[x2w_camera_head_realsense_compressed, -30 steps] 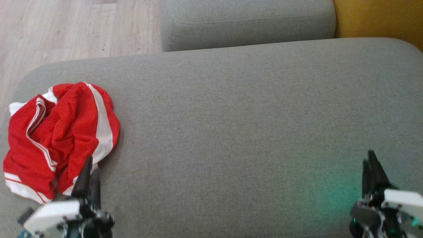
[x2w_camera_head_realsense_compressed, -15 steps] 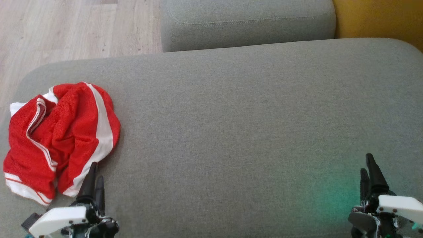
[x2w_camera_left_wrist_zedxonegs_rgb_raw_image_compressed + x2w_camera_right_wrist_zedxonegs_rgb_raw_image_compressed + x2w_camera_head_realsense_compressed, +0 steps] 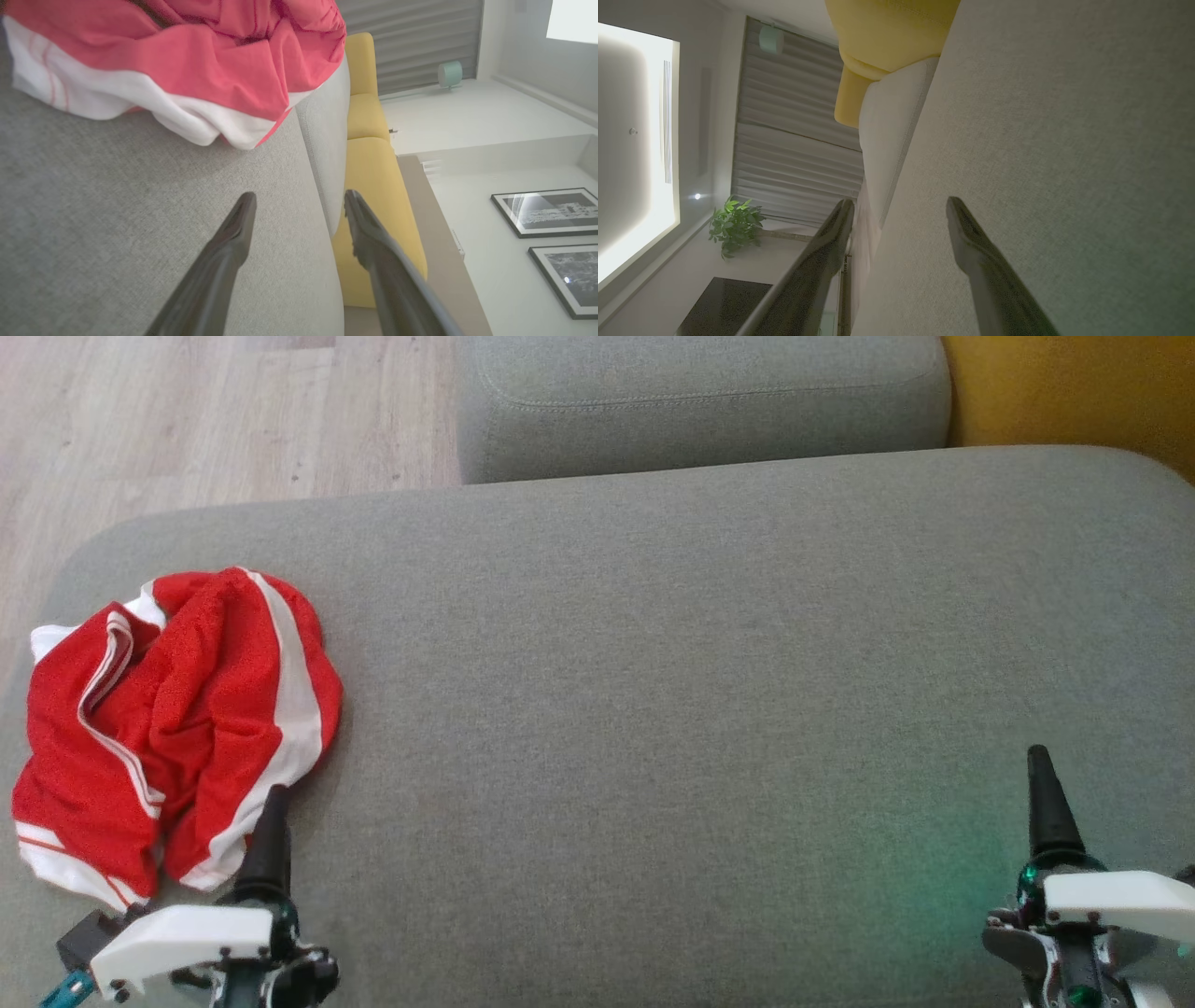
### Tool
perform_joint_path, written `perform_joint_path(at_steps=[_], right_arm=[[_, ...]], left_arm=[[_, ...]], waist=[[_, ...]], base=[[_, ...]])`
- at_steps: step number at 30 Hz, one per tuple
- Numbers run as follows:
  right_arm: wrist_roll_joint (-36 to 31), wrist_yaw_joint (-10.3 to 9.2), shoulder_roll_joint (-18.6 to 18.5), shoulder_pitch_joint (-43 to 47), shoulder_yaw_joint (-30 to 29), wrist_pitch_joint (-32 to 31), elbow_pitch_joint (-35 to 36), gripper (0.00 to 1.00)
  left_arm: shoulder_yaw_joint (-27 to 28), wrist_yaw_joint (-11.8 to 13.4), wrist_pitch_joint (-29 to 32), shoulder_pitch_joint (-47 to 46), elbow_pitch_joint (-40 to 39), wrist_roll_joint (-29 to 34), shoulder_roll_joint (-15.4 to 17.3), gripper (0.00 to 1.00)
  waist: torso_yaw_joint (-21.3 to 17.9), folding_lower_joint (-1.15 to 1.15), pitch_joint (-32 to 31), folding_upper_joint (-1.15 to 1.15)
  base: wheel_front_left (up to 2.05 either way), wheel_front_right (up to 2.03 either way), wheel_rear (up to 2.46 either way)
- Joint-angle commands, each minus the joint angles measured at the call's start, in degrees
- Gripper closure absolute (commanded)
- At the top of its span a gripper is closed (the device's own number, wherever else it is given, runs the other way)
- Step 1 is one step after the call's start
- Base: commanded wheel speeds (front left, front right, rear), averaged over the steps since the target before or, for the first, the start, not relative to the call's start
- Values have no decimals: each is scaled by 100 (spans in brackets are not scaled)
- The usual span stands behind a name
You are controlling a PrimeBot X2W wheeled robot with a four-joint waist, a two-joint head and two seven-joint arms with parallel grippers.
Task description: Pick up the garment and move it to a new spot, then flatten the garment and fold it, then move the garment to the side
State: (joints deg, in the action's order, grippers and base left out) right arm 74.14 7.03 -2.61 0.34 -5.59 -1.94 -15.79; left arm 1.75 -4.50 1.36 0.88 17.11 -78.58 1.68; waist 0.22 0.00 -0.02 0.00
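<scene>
Just beyond the spread, empty left hand (image 3: 299, 198), the crumpled red garment (image 3: 177, 709) lies on the cushion (image 3: 653, 663), likely light and limp, best pinched at its near white hem (image 3: 187, 126); the right hand (image 3: 901, 200), also spread, is well apart.

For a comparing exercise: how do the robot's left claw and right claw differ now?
The left claw sits short of the red-and-white garment; the right claw is far from it, over bare cushion. In the head view the left leans rightward, the right leftward. Both are open and empty.
</scene>
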Motion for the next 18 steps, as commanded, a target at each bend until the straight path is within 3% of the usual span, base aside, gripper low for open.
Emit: perform_joint_path(at_steps=[1,18], right_arm=[[-231,11,-11,-169,76,81,260,0],[-2008,18,-14,-125,402,371,525,0]], left_arm=[[-10,17,-50,-245,-212,190,68,0],[-178,225,-335,-222,-313,1839,195,0]], waist=[[3,0,0,0],[23,0,-60,0]], base=[[0,0,0],[0,0,0]])
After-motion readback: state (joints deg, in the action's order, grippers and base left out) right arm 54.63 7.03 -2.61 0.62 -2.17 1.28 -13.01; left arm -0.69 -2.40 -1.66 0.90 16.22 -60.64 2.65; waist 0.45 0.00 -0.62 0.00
